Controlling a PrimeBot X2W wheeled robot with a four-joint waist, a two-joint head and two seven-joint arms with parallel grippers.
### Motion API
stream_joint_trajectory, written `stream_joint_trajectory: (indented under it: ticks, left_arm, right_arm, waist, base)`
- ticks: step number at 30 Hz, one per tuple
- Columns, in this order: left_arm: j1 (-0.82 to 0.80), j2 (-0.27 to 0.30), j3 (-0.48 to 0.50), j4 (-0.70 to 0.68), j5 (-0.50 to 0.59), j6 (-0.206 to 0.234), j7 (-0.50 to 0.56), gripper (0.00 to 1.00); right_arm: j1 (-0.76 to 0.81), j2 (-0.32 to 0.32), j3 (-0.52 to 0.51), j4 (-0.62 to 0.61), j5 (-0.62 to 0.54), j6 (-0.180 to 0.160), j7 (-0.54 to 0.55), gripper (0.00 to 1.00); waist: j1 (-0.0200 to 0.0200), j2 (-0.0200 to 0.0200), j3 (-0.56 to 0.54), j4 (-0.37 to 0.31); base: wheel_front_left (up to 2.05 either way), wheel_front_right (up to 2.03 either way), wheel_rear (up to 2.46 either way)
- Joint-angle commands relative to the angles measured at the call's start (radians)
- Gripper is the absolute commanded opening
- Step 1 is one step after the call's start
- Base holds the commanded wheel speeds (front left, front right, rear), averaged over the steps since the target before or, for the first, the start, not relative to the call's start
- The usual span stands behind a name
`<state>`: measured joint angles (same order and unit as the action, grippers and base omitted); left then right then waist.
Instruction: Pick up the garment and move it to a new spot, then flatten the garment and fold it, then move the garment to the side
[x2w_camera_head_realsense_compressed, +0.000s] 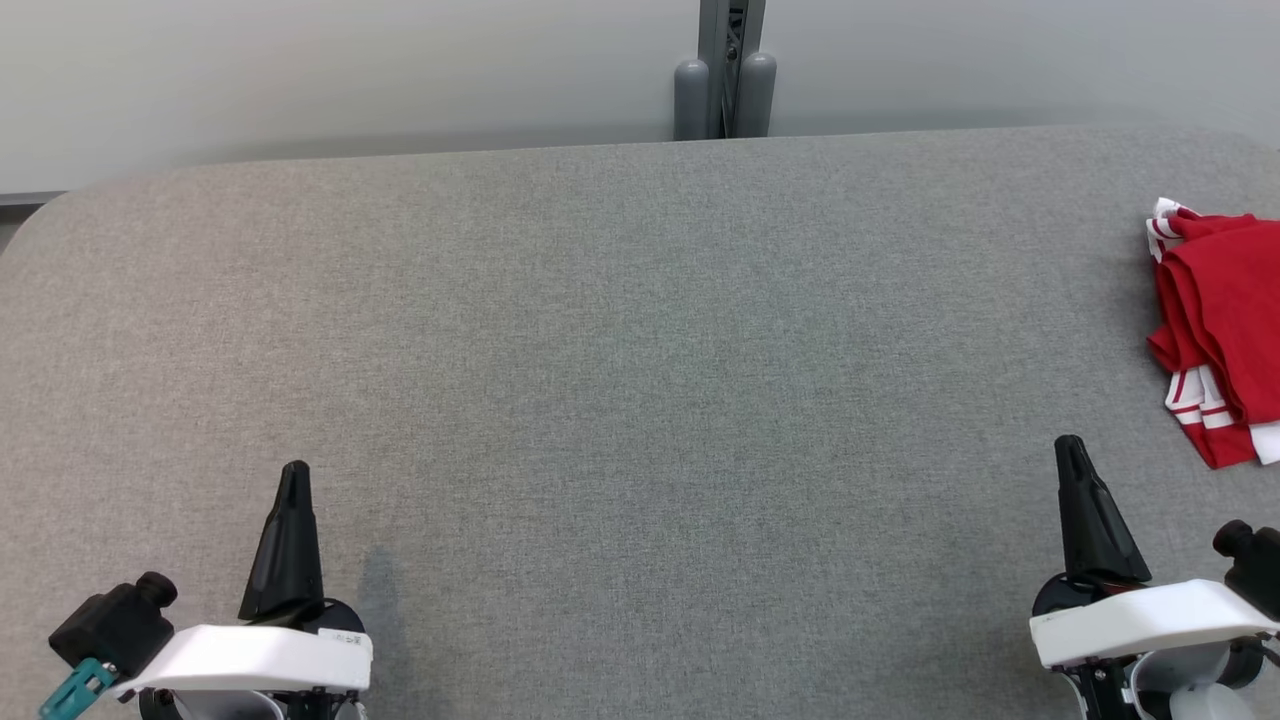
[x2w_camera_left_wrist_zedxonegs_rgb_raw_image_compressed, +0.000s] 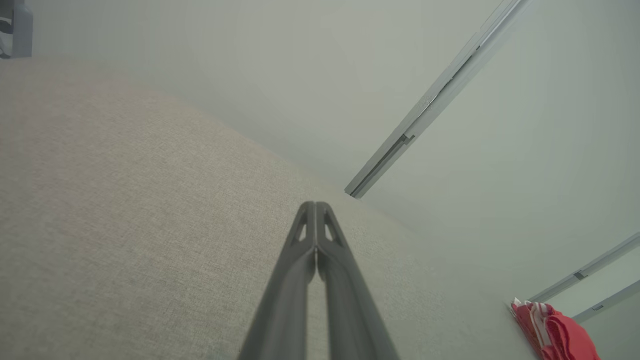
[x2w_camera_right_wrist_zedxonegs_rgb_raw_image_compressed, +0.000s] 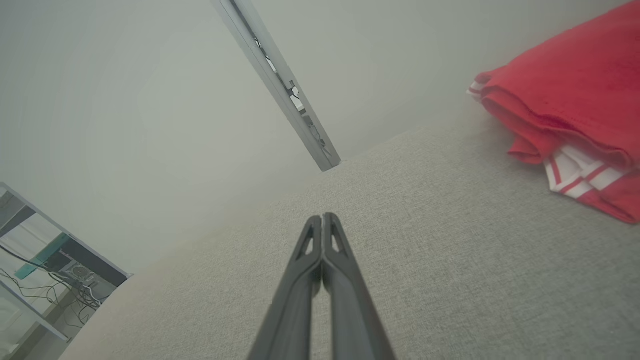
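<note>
The garment is red with white stripes and lies bunched in folds at the table's right edge, partly cut off by the head view's border. It also shows as the garment at the upper right of the right wrist view and the garment far off in the left wrist view. My right gripper hovers low at the lower right, shut and empty, a short way left of the cloth. My left gripper sits at the lower left, shut on nothing. Its fingertips press together, as do the right fingertips.
The grey fabric-covered table stretches wide between the two arms. A grey post stands behind its far edge against a pale wall. A shelf with cables shows beyond the table's left corner.
</note>
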<state>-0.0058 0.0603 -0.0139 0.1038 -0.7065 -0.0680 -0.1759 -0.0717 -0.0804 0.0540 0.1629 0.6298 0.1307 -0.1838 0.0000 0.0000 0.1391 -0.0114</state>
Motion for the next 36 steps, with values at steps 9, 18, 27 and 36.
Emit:
stream_joint_trajectory:
  ticks: [9,18,27,36]
  left_arm:
    - [-0.027,0.018,0.011,-0.010,-0.158,0.003,0.028,0.00]
    - [-0.030,0.024,0.015,-0.009,-0.263,0.004,0.049,0.00]
    - [-0.033,0.030,0.021,-0.007,-0.383,0.005,0.073,0.00]
    - [-0.034,0.035,0.025,-0.006,-0.481,0.006,0.094,0.00]
  right_arm:
    - [-0.023,-0.033,0.008,-0.003,0.188,0.000,0.024,0.00]
    - [-0.025,-0.049,0.017,0.004,0.316,0.000,0.037,0.00]
    - [-0.028,-0.070,0.030,0.011,0.465,0.000,0.049,0.00]
    - [-0.031,-0.089,0.041,0.016,0.589,0.000,0.058,0.00]
  waist:
    - [0.0000,0.0000,-0.014,0.001]
    - [0.0000,0.0000,-0.025,0.002]
    - [0.0000,0.0000,-0.039,0.003]
    - [0.0000,0.0000,-0.052,0.004]
  base:
    - [0.00,0.00,0.00]
    - [0.00,0.00,0.00]
    - [0.00,0.00,0.00]
    - [0.00,0.00,0.00]
